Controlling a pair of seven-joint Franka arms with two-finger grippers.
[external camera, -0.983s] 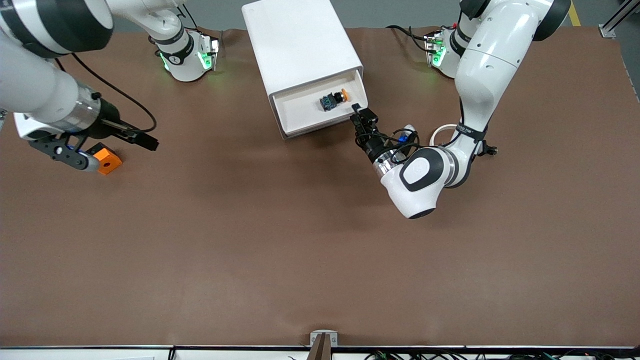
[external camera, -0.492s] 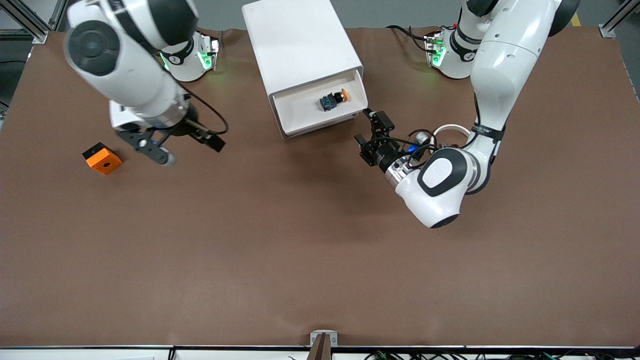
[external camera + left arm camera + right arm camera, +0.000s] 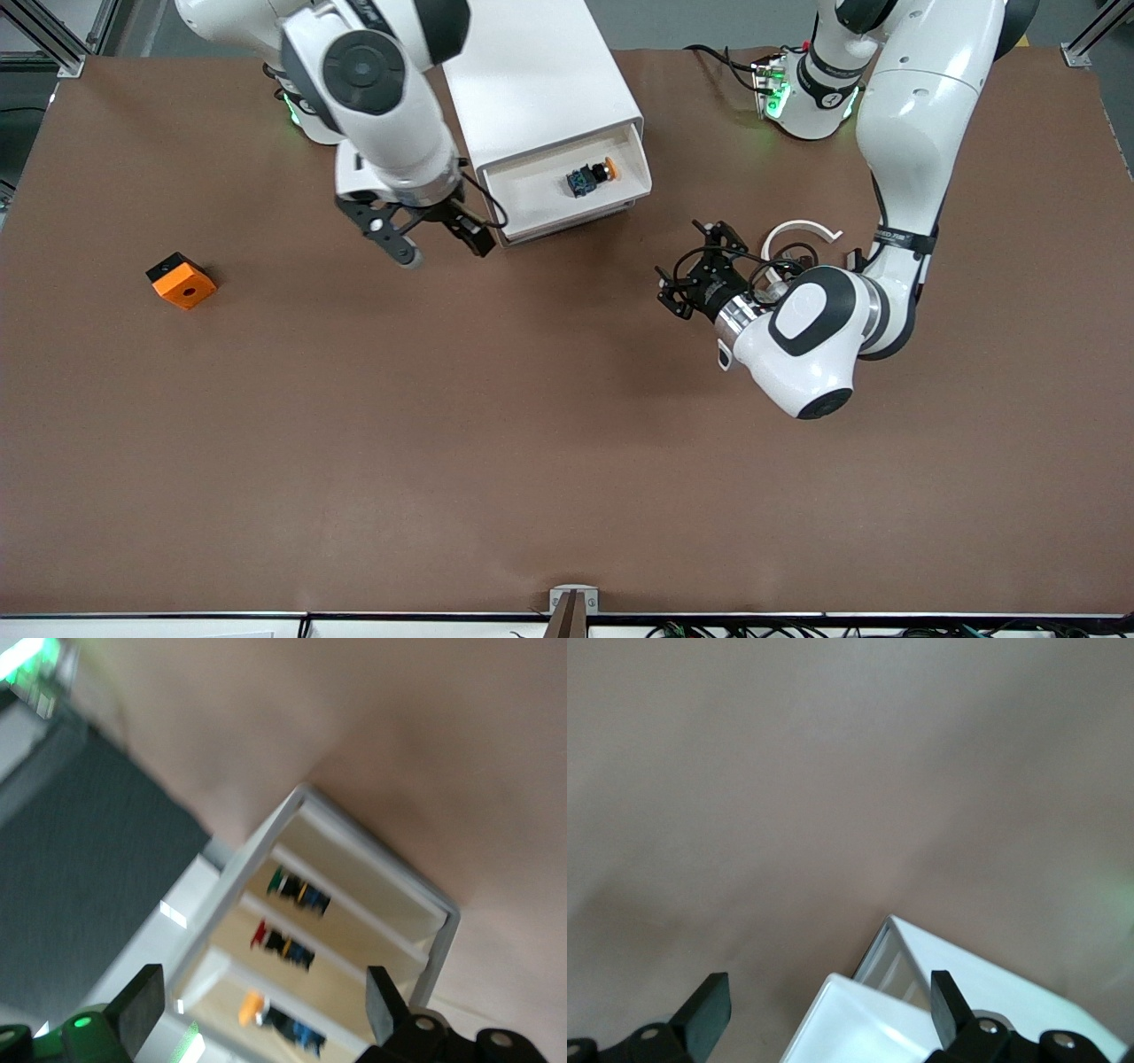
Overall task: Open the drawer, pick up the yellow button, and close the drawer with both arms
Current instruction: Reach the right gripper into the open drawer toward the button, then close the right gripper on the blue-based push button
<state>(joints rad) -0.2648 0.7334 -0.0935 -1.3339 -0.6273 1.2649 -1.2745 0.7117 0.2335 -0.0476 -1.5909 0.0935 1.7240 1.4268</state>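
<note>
The white cabinet (image 3: 532, 80) has its top drawer (image 3: 532, 208) pulled out. In it lies the button (image 3: 592, 177), with an orange cap, black body and blue base. My right gripper (image 3: 440, 248) is open over the table, beside the drawer's front corner at the right arm's end. The right wrist view shows its fingers (image 3: 709, 1003) spread on either side of that white drawer corner (image 3: 859, 1019). My left gripper (image 3: 687, 264) is open and empty over the table, off the drawer's other front corner. The left wrist view shows the button (image 3: 266, 1017), blurred, between its spread fingers (image 3: 137, 1003).
An orange block (image 3: 182, 282) with a round hole lies toward the right arm's end of the table. A white arc (image 3: 797, 232) and small black clip parts (image 3: 855, 260) lie beside the left arm's wrist. The left wrist view shows other small parts (image 3: 297, 890) inside the cabinet.
My right arm swung from the orange block to the drawer's front corner. My left gripper opened, came off the drawer's front edge and drew back. The drawer stayed open.
</note>
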